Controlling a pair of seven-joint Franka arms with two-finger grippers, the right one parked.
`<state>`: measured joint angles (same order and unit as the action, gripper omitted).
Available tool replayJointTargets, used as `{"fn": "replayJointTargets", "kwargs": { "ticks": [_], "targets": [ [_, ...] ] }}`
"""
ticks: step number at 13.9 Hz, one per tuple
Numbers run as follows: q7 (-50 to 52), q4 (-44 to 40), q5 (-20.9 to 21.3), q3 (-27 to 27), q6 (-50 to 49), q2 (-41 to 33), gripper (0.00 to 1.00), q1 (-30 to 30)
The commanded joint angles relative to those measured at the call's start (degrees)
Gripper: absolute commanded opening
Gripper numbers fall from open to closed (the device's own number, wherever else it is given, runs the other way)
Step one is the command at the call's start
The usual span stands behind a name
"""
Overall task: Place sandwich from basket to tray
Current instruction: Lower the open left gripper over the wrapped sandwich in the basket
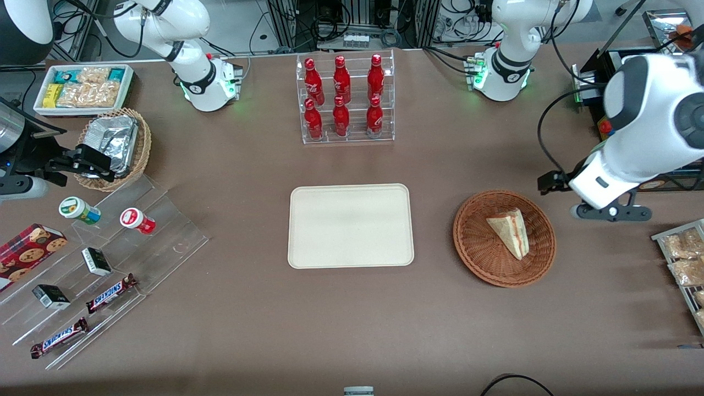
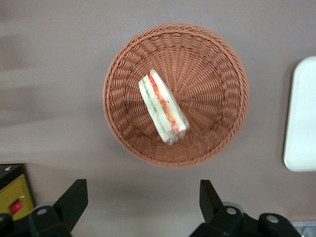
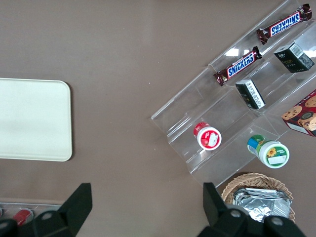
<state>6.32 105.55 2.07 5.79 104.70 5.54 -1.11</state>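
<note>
You're at the very start of this one: the approach, nothing grabbed yet. The sandwich (image 1: 510, 232) is lying in the reddish-brown wicker basket (image 1: 477, 250), a bit off centre, and the cream tray (image 1: 351, 226) sits bare next to the basket, toward the parked arm's end of the table (image 1: 352, 319).

Your end effector (image 2: 140, 205) hangs above the table just outside the basket rim, toward the working arm's end, with its fingers (image 2: 74, 197) spread wide apart and holding nothing. In the wrist view the basket reads at about 12 o'clock from the end effector, so you're not over the sandwich yet.

Next move, I'd say: slide in over the wedge, then drop down. In the wrist view the filling edge runs roughly from 11 to 5 o'clock, so you'd likely want to twist the wrist so the fingers close across the two bread faces. It looks soft, so go easy on the squeeze.
</note>
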Motion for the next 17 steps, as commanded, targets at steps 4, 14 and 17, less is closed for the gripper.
{"fn": "replayJointTargets", "kwargs": {
  "ticks": [4, 14, 17],
  "targets": [
    [17.12, 10.55, -0.05, 0.63, 14.46, -0.18, 1.0, -0.2],
    [28.22, 21.28, 0.04, 1.33, 31.61, 1.41, 1.0, -0.73],
    [28.22, 23.38, 0.04, 1.33, 34.76, 1.85, 1.0, -0.64]
  ]
}}
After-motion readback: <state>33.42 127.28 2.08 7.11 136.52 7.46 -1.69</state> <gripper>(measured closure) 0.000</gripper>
